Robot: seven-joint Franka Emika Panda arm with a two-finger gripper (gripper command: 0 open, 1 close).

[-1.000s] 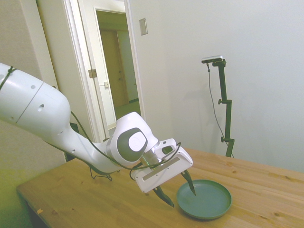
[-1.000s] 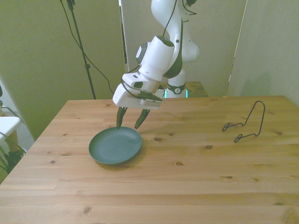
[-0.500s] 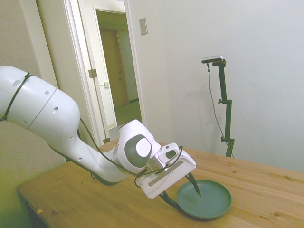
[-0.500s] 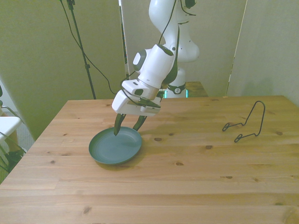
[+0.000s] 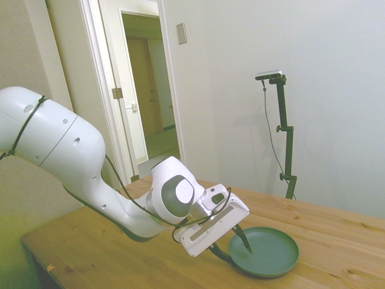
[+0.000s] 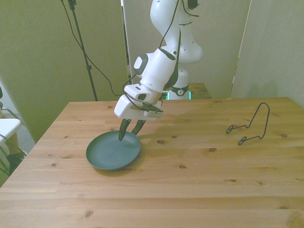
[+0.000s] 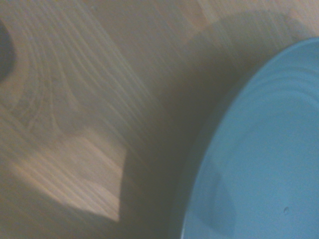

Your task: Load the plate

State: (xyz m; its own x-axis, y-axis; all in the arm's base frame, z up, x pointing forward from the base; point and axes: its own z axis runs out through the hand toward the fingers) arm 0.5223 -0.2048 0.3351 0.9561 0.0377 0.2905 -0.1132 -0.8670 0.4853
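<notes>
The side view stands off one side of the table (image 5: 337, 232) and looks across it toward a white wall and an open doorway (image 5: 147, 90). The front view faces the arm from across the table (image 6: 190, 180), raised a little, taking in most of the tabletop. The wrist view sits very close, blurred. All three share the plate (image 5: 267, 251) (image 6: 112, 150) (image 7: 259, 159) and the wood beside it.

The hand (image 6: 131, 130) is straddling the far rim of the plate (image 6: 113, 151), which is lying flat on the tabletop (image 6: 190, 190); the wire stand (image 6: 250, 124) is standing well apart.
</notes>
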